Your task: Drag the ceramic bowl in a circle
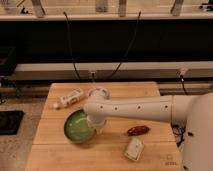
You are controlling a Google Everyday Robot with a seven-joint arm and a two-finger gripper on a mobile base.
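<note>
The ceramic bowl [78,125] is a wide, shallow green glazed bowl on the wooden table [110,155], left of centre. My white arm reaches in from the right across the table. My gripper [96,123] is at the bowl's right rim, pointing down onto it. The wrist hides the rim there and the contact itself.
A white bottle [69,98] lies on its side at the back left. A reddish-brown object [138,130] and a white packet [134,148] lie to the right of the bowl. Black cables hang behind the table.
</note>
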